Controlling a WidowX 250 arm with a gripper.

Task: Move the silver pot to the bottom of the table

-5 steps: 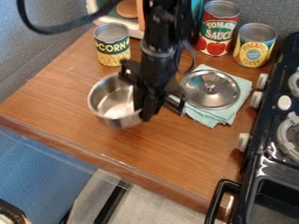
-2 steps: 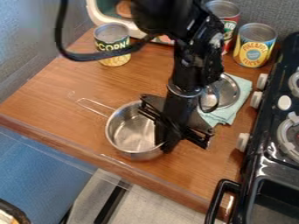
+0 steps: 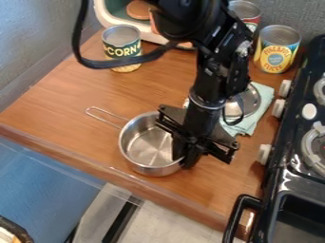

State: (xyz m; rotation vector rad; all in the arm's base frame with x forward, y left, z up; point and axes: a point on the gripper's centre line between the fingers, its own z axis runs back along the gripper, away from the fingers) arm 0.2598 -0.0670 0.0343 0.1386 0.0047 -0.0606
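The silver pot [image 3: 147, 146] stands upright on the wooden table [image 3: 89, 128], close to its front edge, with its wire handle pointing to the upper left. At the pot's right side the black gripper [image 3: 182, 159] points down, shut on the rim, one finger inside the pot and the other outside. The arm hides part of the pot's right wall.
A metal lid [image 3: 244, 102] on a teal cloth [image 3: 259, 114] lies behind the arm. The corn can [image 3: 122, 47], a red can [image 3: 246, 13] and the pineapple can [image 3: 277, 50] stand at the back. A black stove [image 3: 298, 166] borders the right side.
The gripper and the pot have moved together toward the front edge and somewhat right. The pot's handle has come into view, and the arm has uncovered part of the table behind.
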